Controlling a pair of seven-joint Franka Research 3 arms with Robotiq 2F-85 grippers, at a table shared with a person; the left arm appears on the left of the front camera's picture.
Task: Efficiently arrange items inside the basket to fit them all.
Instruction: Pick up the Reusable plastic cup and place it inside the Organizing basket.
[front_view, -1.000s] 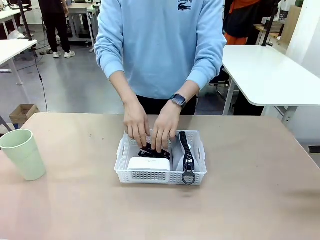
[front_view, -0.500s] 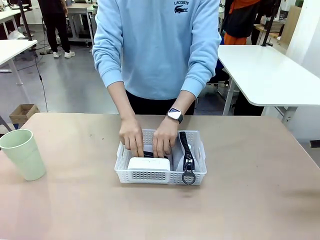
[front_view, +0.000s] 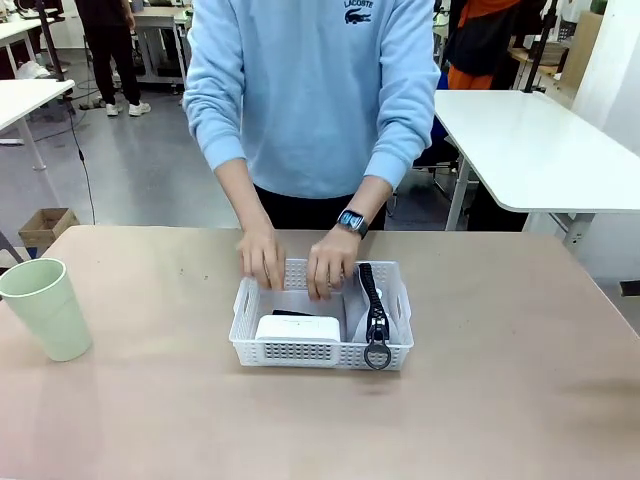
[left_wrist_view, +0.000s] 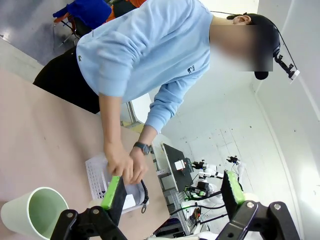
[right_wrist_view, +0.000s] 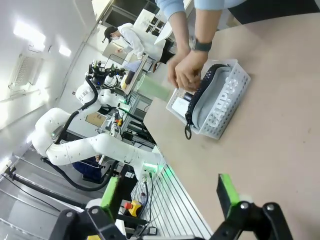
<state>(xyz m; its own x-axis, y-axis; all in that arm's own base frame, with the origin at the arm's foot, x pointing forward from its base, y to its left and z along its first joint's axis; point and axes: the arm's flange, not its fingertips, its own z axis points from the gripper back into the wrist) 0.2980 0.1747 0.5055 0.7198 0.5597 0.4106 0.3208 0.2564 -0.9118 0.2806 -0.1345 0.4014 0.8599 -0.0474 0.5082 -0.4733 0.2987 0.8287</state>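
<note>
Tan table (front_view: 520, 400): green cup (front_view: 45, 305) standing well apart from white basket (front_view: 300, 352); inside, white box (front_view: 297, 327), black stapler (front_view: 290, 313) behind, grey case (front_view: 374, 305) on edge at right. Person's hands (front_view: 332, 272) over far rim. Left gripper (left_wrist_view: 171, 192), right gripper (right_wrist_view: 169, 196): jaws wide apart, empty.

White perforated plastic basket (front_view: 322, 352), matt grey cloth case (right_wrist_view: 216, 97), smooth pale green cup (front_view: 46, 308), matt tabletop (front_view: 500, 400).

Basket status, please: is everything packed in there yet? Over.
Left gripper, right gripper: jaws open, empty. Basket holds grey case, white box, stapler; green cup outside on the table. Person's hands over basket's far edge, in the way.
</note>
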